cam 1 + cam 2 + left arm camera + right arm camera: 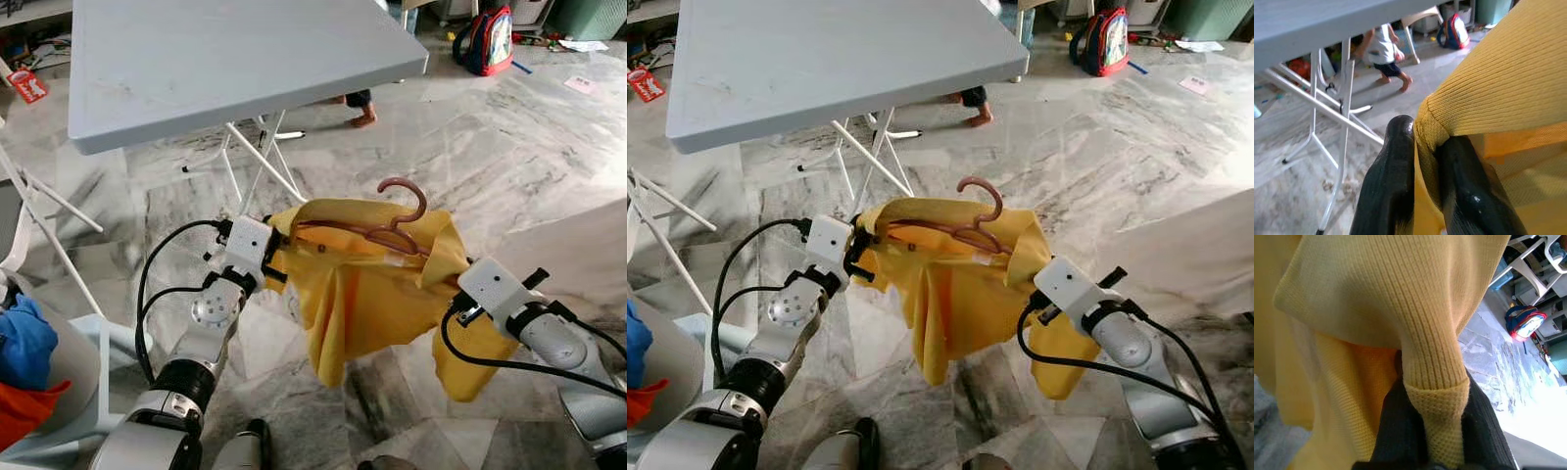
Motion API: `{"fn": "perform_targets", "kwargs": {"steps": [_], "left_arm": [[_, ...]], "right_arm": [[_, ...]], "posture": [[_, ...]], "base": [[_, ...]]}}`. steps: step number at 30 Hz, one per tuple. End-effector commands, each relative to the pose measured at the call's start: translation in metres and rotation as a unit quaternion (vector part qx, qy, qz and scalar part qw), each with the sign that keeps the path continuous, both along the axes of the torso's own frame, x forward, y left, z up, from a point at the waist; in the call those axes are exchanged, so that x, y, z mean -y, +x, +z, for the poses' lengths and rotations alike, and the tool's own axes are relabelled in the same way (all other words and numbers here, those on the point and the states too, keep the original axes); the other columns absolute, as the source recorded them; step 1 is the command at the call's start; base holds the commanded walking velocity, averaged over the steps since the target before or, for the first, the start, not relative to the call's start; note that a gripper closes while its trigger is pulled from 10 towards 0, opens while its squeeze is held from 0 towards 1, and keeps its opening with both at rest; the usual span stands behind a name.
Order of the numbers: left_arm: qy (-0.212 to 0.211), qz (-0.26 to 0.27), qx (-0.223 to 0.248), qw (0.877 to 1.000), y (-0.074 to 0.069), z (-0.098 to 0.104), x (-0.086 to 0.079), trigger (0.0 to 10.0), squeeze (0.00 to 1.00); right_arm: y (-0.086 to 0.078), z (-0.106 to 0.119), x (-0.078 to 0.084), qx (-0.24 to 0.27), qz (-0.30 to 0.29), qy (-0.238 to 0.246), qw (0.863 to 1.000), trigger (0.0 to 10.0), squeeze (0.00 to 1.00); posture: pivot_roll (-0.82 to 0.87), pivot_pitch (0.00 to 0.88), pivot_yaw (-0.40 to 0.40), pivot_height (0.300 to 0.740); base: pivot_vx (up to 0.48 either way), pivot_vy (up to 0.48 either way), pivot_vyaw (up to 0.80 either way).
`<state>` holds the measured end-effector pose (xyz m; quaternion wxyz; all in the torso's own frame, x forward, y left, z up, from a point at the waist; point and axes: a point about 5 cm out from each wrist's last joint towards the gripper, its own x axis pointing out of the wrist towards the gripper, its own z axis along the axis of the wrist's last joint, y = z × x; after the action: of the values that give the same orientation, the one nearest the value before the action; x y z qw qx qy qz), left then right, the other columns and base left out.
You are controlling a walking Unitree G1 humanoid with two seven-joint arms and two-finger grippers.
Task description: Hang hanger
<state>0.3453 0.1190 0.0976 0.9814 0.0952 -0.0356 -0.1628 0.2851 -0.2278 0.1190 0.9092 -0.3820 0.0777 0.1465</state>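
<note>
A yellow knit shirt (pixel 362 294) on a brown plastic hanger (pixel 387 227) hangs in the air between both grippers, in front of the grey folding tabletop (pixel 216 59). The left gripper (pixel 1422 161) and right gripper (pixel 1432 421) each pinch a shirt edge between their fingers.

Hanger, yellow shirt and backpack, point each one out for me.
hanger (pixel 407 192), left eye view, on its curved hook.
yellow shirt (pixel 362 294), left eye view, on the hanging front cloth.
backpack (pixel 490 39), left eye view, on its front panel.

head eyes downward, wrist views close on yellow shirt (pixel 372 284)
</note>
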Motion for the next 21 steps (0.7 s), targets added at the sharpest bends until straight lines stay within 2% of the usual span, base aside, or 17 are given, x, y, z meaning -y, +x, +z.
{"fn": "perform_targets", "kwargs": {"steps": [1, 5, 16, 21], "left_arm": [[0.002, 0.077, -0.023, 0.997, -0.002, -0.01, -0.035, 10.0, 1.0], [0.0, 0.047, -0.02, 0.999, -0.005, -0.011, -0.03, 10.0, 1.0], [0.009, -0.017, -0.011, 1.0, -0.012, -0.012, -0.015, 10.0, 1.0], [0.04, -0.111, 0.009, 0.993, -0.021, -0.01, -0.004, 10.0, 1.0]], "right_arm": [[-0.001, 0.01, 0.036, 0.018, -0.091, 0.005, 0.996, 10.0, 0.0], [0.002, 0.018, 0.044, 0.027, -0.103, 0.001, 0.994, 10.0, 0.0], [0.006, 0.021, 0.049, 0.027, -0.106, -0.009, 0.994, 10.0, 0.0], [0.009, 0.023, 0.048, 0.028, -0.112, 0.003, 0.993, 10.0, 0.0]], "posture": [[-0.17, 0.22, 0.029, 0.74], [-0.16, 0.22, 0.026, 0.74], [-0.16, 0.217, 0.016, 0.74], [-0.16, 0.218, 0.011, 0.74]], "base": [[0.0, 0.0, 0.0], [0.0, 0.0, 0.0], [0.0, 0.0, 0.0], [0.0, 0.0, 0.0]]}}
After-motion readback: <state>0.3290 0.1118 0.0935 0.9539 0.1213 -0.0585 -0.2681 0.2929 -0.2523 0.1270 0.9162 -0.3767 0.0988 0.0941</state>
